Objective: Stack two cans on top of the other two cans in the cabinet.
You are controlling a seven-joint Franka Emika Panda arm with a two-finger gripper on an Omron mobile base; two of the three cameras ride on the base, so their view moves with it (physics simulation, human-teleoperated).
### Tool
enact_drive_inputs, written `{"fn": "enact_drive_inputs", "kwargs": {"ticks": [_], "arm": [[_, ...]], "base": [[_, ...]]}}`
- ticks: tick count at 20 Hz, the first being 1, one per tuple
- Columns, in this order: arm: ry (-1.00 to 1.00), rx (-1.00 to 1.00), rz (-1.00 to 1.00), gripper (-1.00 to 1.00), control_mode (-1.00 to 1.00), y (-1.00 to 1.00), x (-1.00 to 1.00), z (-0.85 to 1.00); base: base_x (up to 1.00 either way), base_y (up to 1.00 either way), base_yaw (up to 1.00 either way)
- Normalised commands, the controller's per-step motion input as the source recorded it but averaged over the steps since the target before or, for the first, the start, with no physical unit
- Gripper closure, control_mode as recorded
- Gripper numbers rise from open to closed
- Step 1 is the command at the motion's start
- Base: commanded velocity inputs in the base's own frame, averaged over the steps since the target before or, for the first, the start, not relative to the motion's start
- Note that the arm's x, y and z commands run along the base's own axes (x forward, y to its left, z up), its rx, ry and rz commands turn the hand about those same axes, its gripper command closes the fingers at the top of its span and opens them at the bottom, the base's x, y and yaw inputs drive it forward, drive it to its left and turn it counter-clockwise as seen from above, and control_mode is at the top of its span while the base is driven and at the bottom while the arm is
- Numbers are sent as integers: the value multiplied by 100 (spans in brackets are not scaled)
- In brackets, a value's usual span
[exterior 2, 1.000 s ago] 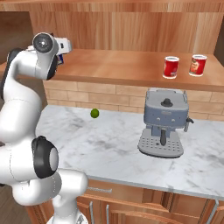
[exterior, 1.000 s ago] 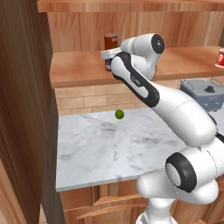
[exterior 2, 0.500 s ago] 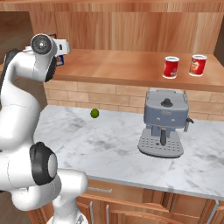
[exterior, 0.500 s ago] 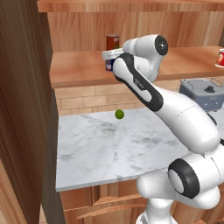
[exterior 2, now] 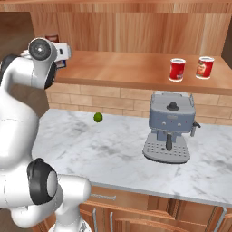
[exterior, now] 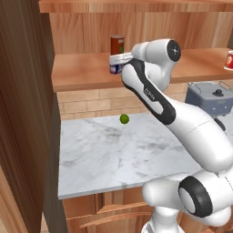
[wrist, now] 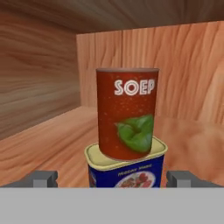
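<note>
A dark red soup can [wrist: 127, 113] with a green leaf on its label stands upright on top of a short blue tin [wrist: 126, 168] with a yellow lid. Both sit on a shelf board of the wooden cabinet [wrist: 39, 105], near its left wall and in front of the grained back panel. The hand [wrist: 112, 178] is spread wide: its two fingertips [wrist: 43, 178] stand apart on either side of the blue tin and touch neither can.

In the left base view, the white arm reaches up from the lower right to the stacked pair, the red can [exterior: 117, 45] above the blue tin [exterior: 116, 64], at the left part of the shelf. The hand itself is mostly hidden there, so its exact gap from the tin is hard to judge.

Far to the right on the same shelf, two bright red cans [exterior 2: 177, 70] stand side by side, just apart. Below, on the white marble desk [exterior 2: 113, 154], lie a small green lime [exterior 2: 98, 118] and a grey coffee machine [exterior 2: 168, 128].
</note>
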Motion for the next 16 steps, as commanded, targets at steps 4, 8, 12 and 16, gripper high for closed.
{"fn": "enact_drive_inputs", "kwargs": {"ticks": [4,8,12,16], "arm": [[0,0,-7,-100,-100,-20,-29,1],[0,0,-10,-100,-100,-28,-29,6],[0,0,-11,-100,-100,-30,-32,8],[0,0,-14,-100,-100,-28,-34,11]], "base": [[0,0,0],[0,0,0],[0,0,0],[0,0,0]]}}
